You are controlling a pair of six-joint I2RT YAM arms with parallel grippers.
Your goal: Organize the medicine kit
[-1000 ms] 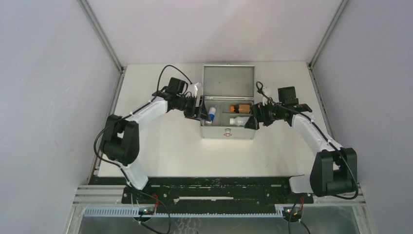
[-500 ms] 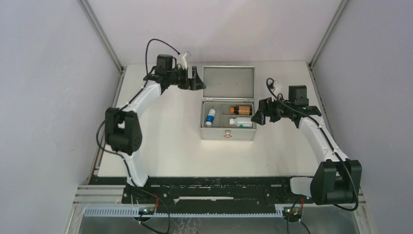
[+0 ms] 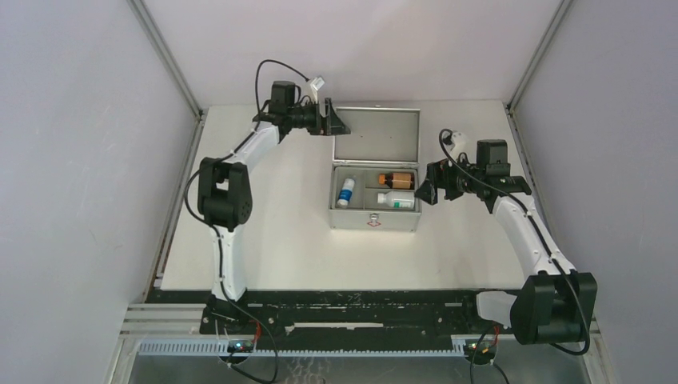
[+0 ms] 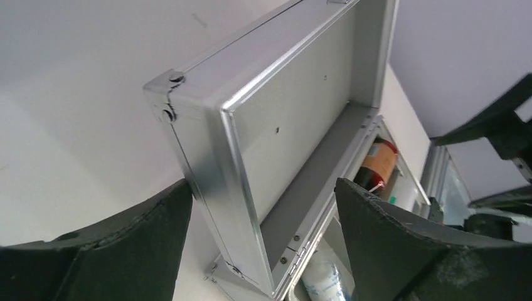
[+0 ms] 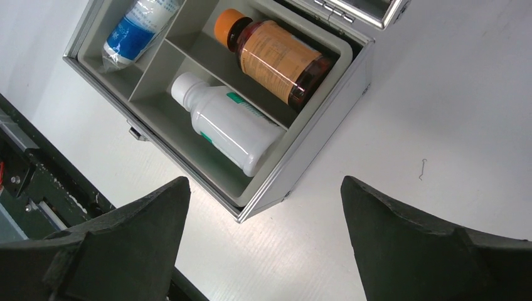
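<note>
Looks stiff, slick metal, prob. heavyish w/ bottles (image 5: 276, 59) inside: medicine kit (image 3: 374, 218). Best grabbed at raised lid (image 4: 301, 106) edge. Left fingers (image 4: 113, 251) apart by lid corner; right fingers (image 5: 119, 244) apart, empty.

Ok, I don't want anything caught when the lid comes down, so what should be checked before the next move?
1. The lid of the medicine kit stands open: ok.
2. The amber bottle, white bottle and blue-labelled bottle each lie inside a tray compartment: ok.
3. The left hand is open, with the lid's left edge between its fingers: ok.
4. The right hand is open and empty, beside the kit's right end and outside it: ok.
5. Bottles sit low enough below the rim for the lid to shut: cannot tell.
</note>
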